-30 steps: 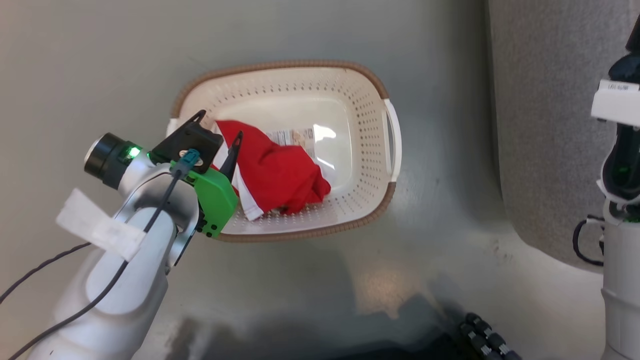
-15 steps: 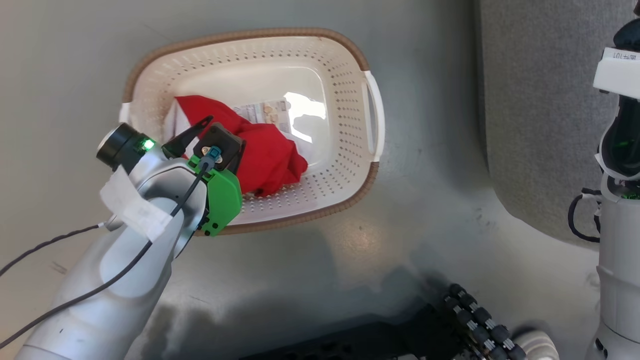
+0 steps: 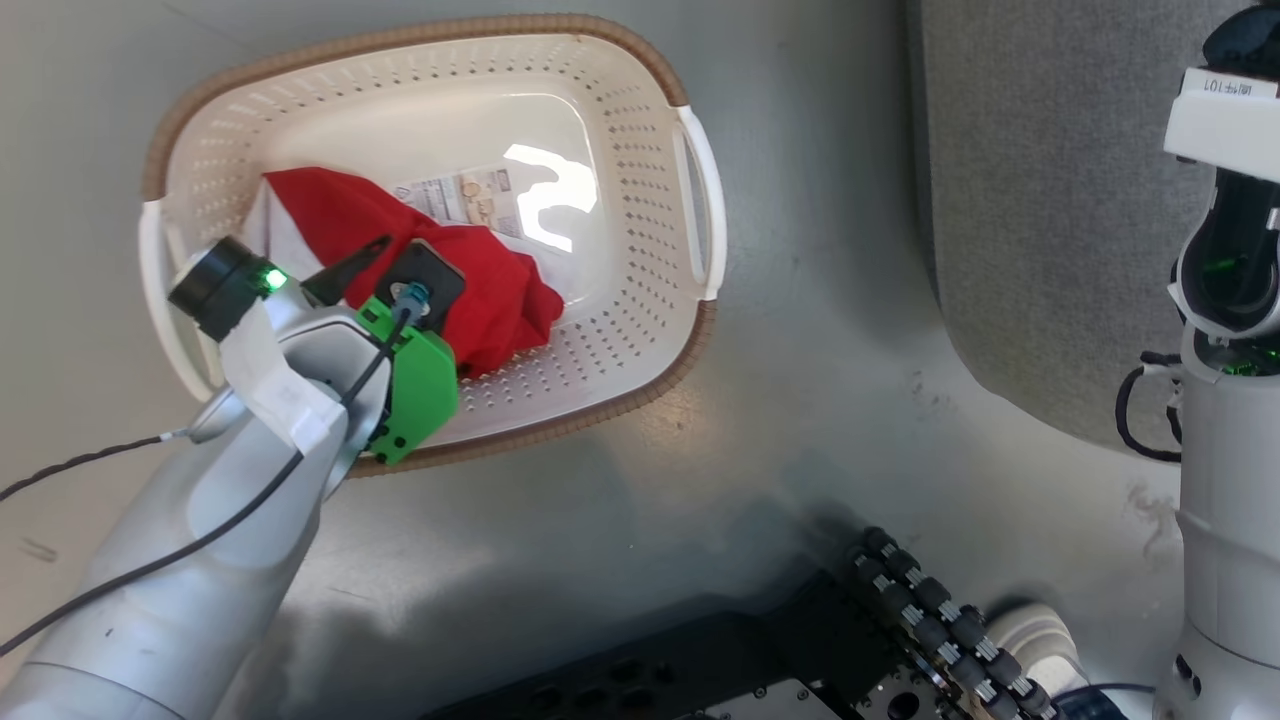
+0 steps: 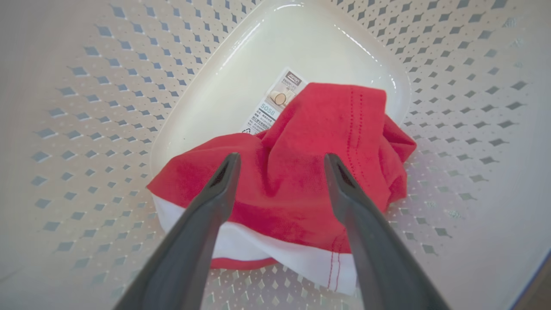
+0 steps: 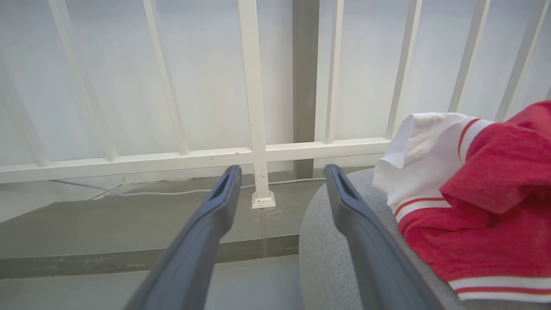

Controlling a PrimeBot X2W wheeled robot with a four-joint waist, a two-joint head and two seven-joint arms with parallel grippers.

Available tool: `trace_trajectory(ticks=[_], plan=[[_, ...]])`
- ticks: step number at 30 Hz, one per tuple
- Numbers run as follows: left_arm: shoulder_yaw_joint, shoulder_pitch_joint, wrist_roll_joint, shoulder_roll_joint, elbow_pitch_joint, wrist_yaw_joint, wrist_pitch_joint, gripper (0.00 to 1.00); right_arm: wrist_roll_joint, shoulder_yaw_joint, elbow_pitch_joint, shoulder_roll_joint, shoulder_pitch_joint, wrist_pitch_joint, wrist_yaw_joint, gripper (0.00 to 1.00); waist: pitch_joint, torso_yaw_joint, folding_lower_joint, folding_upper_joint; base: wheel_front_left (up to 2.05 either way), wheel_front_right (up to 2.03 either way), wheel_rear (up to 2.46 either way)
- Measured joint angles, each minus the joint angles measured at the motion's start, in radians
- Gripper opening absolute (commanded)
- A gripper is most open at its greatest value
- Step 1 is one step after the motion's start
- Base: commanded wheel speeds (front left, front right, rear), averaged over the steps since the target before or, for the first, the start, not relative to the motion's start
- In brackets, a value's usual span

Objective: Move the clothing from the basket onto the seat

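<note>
The cream perforated basket (image 3: pixel 620 62) stands on the grey floor, with red-and-white clothing (image 3: pixel 500 300) crumpled on its bottom beside a label sticker (image 4: pixel 270 107). My left gripper (image 4: pixel 280 160) is inside the basket, open, its two dark fingers straddling the red clothing (image 4: pixel 301 172) from just above; I cannot tell whether they touch it. The grey seat (image 3: pixel 1050 200) is at the right. My right gripper (image 5: pixel 280 168) is open and empty, held beside the seat's rounded edge (image 5: pixel 327 241), where another red-and-white garment (image 5: pixel 486 206) lies.
My right arm (image 3: pixel 1225 300) rises along the head view's right edge. My base with black rollers (image 3: pixel 930 630) is at the bottom. A white railing (image 5: pixel 254 107) and a thin cable (image 5: pixel 150 193) on the floor lie beyond the seat.
The head camera has shifted, so the basket sits further left and higher in its view. My left gripper has gone from the basket's left rim down over the clothing, still open.
</note>
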Motion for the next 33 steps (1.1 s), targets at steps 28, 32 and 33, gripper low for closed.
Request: trace_trajectory(ticks=[28,32,33], plan=[[-0.095,-0.066,-0.019,0.006,0.165,-0.001,-0.002,0.00,0.004,0.029,0.054,0.021,-0.033,-0.023,0.003,1.00,0.049,-0.075,0.0000,0.0000,0.00,0.00,0.00],[-0.096,-0.081,-0.030,-0.002,0.170,-0.001,-0.029,0.00,0.004,0.021,0.069,0.022,-0.033,-0.030,0.003,1.00,0.043,-0.073,0.0000,0.0000,0.00,0.00,0.00],[-0.096,-0.083,-0.034,-0.007,0.170,-0.001,-0.036,0.00,0.004,0.019,0.073,0.022,-0.033,-0.030,0.003,1.00,0.040,-0.071,0.0000,0.0000,0.00,0.00,0.00]])
